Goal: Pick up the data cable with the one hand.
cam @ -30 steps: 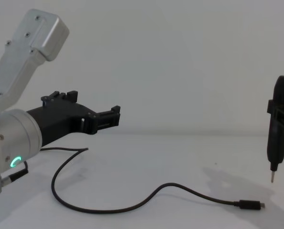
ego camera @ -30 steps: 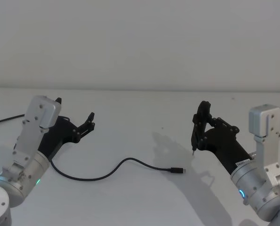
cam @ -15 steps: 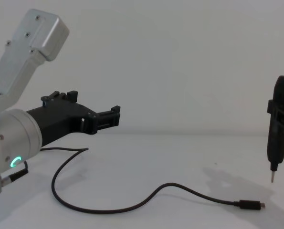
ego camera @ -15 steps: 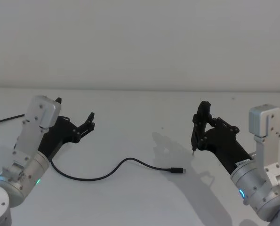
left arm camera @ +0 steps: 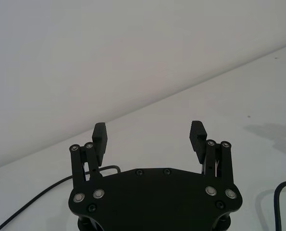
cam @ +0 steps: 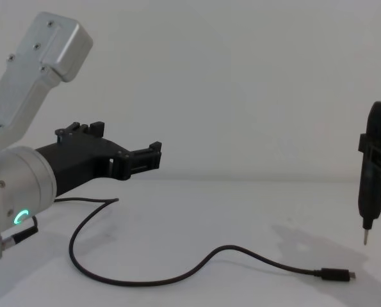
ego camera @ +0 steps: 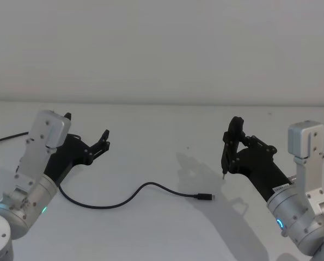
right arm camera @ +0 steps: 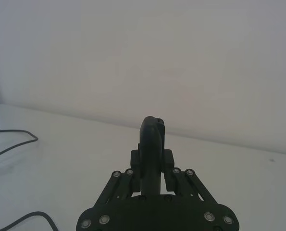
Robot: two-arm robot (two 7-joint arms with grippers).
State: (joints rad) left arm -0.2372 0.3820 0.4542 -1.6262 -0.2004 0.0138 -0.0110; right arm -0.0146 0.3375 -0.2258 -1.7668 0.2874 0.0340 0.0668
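Observation:
The data cable (ego camera: 123,202) lies loose on the white table, curving from under my left arm to its small plug (ego camera: 205,197) near the middle; the chest view has the plug (cam: 334,275) at lower right. My left gripper (ego camera: 86,126), black and angular on a silver wrist with a green ring light, hovers open above the cable's left stretch, nothing between its fingers (left arm camera: 100,137). Off to the right, my right gripper (ego camera: 231,155) is shut on a slim dark tool (cam: 371,185) with a thin metal tip, held upright above the table beyond the plug.
The white table (ego camera: 162,125) runs back to a plain white wall. Another stretch of black cord (ego camera: 4,138) trails off the left edge behind my left arm, and the right wrist view has cord (right arm camera: 13,139) lying on the table.

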